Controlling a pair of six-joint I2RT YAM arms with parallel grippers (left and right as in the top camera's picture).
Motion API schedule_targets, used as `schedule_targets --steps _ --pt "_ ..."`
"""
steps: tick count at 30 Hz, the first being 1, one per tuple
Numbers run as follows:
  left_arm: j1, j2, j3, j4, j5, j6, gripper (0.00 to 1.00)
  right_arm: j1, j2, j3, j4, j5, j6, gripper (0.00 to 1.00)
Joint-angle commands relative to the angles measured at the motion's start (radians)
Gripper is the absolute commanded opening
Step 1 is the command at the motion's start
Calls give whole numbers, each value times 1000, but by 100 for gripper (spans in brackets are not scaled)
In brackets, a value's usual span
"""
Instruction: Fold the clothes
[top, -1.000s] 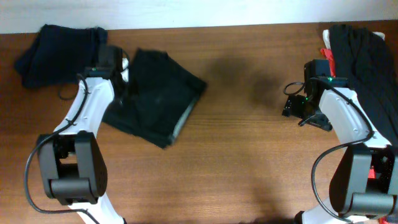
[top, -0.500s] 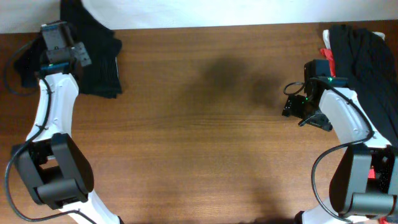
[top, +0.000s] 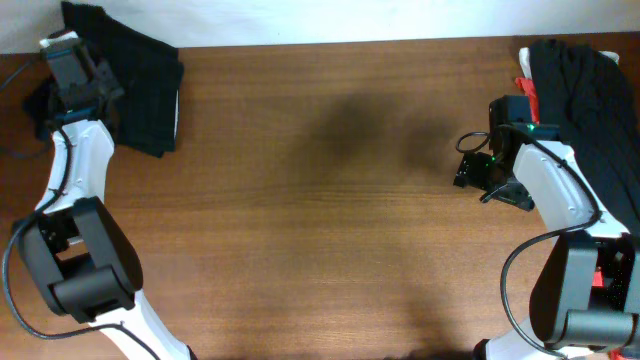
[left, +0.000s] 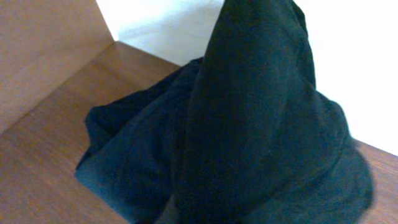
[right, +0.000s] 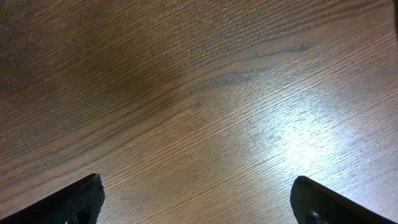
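My left gripper is at the far left corner of the table, shut on a folded black garment. In the left wrist view the garment hangs as a cone and hides the fingers. Under and beside it lies a dark blue pile of clothes, which the overhead view shows at the left edge. My right gripper is open and empty, low over bare wood; its two fingertips frame the bottom of the right wrist view.
A heap of black clothes with something red at its edge lies at the far right, beside my right arm. The wooden table stretches between both arms. A white wall runs behind the far edge.
My left arm has swung the black garment from the left-middle of the table to the far left corner by the dark blue pile. The right arm has not moved.
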Motion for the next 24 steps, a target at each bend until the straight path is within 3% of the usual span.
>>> schedule_targets --steps 1,3,4,6,7,12,17,20,24 --pt "48 29 32 56 -42 22 4 -3 -13 12 -1 16 10 99" --pt "63 53 32 84 -42 50 19 -3 -13 12 0 16 10 99" --pt "72 69 32 101 -43 64 34 -3 -13 12 0 16 10 99" --pt "86 85 32 112 -42 96 76 -3 -13 12 0 16 10 99" --pt "90 86 32 108 -42 113 86 -3 -13 12 0 16 10 99" --pt "85 31 51 27 13 125 87 -3 -13 12 0 16 10 99" --pt "86 24 50 -149 185 125 69 -3 -13 12 0 16 10 99" --pt "108 43 49 -186 104 125 70 -3 -13 12 0 16 10 99" --pt "174 60 49 -274 108 125 75 -3 -13 12 0 16 10 99"
